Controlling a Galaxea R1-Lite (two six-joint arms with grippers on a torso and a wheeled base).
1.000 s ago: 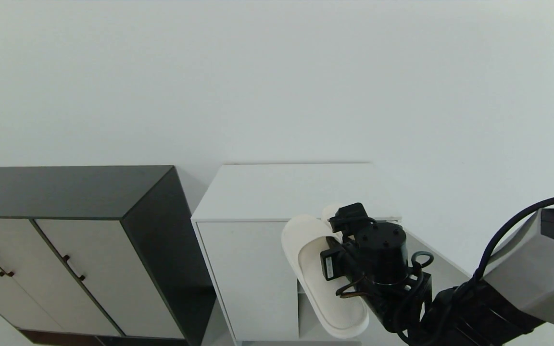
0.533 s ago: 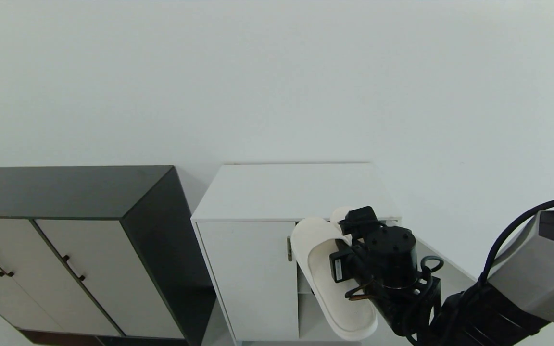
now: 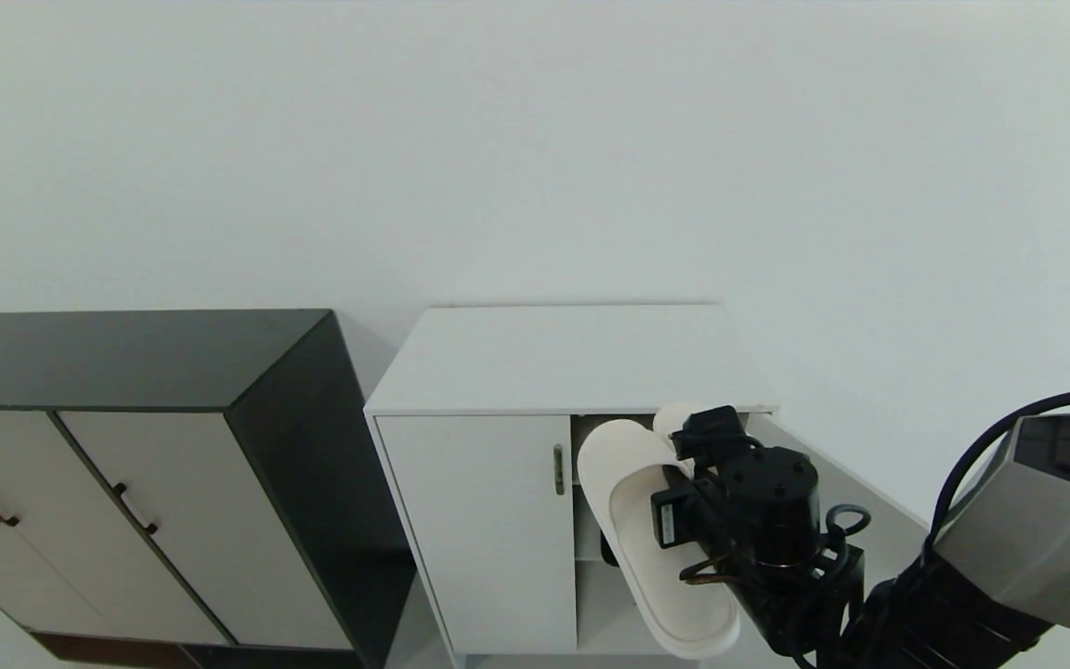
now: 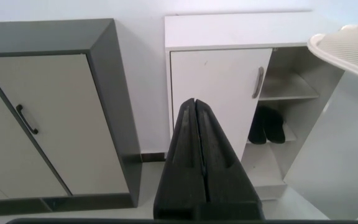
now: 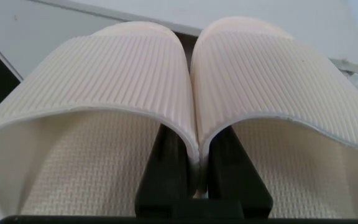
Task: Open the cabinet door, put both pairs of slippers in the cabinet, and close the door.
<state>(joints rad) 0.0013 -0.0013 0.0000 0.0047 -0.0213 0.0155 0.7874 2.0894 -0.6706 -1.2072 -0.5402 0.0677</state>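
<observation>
Head view has the cream slippers held in the air in front of the open right half of the white cabinet. Their toes are up by its top edge and their heels hang down toward the near side. The right gripper has its jaws closed on the two inner walls where the slippers meet, so the pair hangs as one bundle. They look like moulded foam: light, soft and springy, with ribbed uppers that should give the pads some bite. Pinching the touching inner edges under the uppers seems the right hold. A hold at a heel or toe would probably let them flop or fan apart. Being so soft, they may bend if they nudge a shelf edge.

The door stands swung out on the right. A dark pair already sits on a lower shelf inside. The left gripper hangs back from the cabinet, jaws pressed together on nothing.
</observation>
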